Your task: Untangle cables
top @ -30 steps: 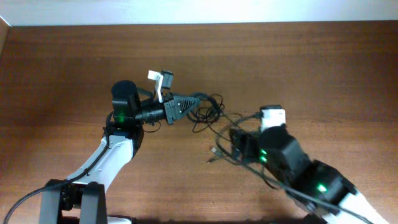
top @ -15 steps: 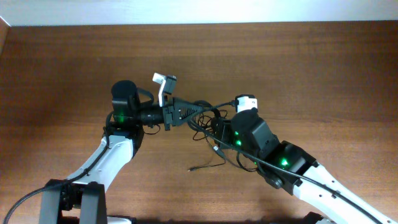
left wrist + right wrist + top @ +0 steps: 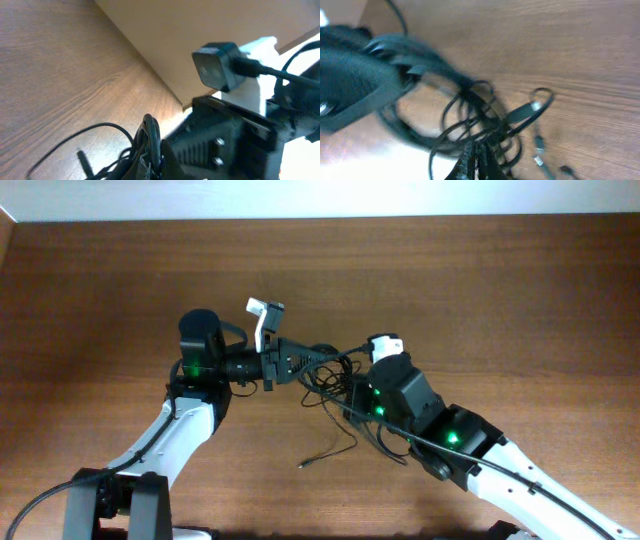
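The cables (image 3: 328, 372) are thin black cords bunched in a tangle at the table's middle, between both arms. My left gripper (image 3: 305, 361) points right and is shut on one side of the bunch. In the left wrist view a loop of the cables (image 3: 151, 131) rises from between its fingertips (image 3: 150, 167). My right gripper (image 3: 345, 388) reaches in from the lower right and is shut on strands of the cables (image 3: 485, 107), which fan out above its tips (image 3: 476, 161). One loose cord end (image 3: 322, 454) trails toward the front. Small plug ends (image 3: 539, 145) lie on the wood.
The brown wooden table (image 3: 500, 300) runs to a pale wall along its far edge (image 3: 320, 218). The two arms meet almost tip to tip. The right arm's wrist camera (image 3: 217, 67) looms close in the left wrist view. Thicker arm cabling (image 3: 400, 448) hangs beside the right arm.
My right arm has swung down and left into the bunch and its jaws have shut on strands. The loose cord end slid left toward the front. The left arm barely moved.
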`<state>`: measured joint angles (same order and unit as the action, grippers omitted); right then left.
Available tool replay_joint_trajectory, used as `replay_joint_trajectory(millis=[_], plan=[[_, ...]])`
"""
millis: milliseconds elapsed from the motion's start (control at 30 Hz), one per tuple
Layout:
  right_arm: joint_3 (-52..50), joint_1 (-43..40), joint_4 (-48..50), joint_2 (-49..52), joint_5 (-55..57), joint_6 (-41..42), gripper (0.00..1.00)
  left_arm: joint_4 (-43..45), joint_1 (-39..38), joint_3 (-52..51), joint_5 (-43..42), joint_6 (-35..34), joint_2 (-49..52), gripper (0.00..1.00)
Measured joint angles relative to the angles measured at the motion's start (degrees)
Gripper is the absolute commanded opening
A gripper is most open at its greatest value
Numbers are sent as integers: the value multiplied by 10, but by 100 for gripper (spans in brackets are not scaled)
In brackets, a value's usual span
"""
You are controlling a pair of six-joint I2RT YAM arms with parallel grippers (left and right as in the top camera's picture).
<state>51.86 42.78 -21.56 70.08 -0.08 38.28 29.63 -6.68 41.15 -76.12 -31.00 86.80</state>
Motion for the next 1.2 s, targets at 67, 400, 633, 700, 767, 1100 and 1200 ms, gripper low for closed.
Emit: replay_joint_trajectory(millis=[67, 400, 633, 700, 767, 1100, 1200], plan=[[0, 0, -30, -13, -25, -8, 21, 0, 0, 0, 17, 0, 0, 0], [0, 0, -24, -26, 5, 185, 39, 0, 0, 0, 40, 0, 0, 0], [0, 0, -3, -11, 43, 401, 36, 0, 0, 0, 33, 9, 0, 0], [0, 0, -2, 5, 47, 430, 35, 0, 0, 0, 30, 11, 0, 0], [0, 0, 3, 37, 52, 474, 34, 0, 0, 0, 26, 13, 0, 0], [0, -7, 64, 82, 111, 520, 4, 0, 1, 0, 6, 15, 0, 0], [0, -14, 64, 82, 114, 445, 4, 0, 0, 0, 5, 15, 0, 0]])
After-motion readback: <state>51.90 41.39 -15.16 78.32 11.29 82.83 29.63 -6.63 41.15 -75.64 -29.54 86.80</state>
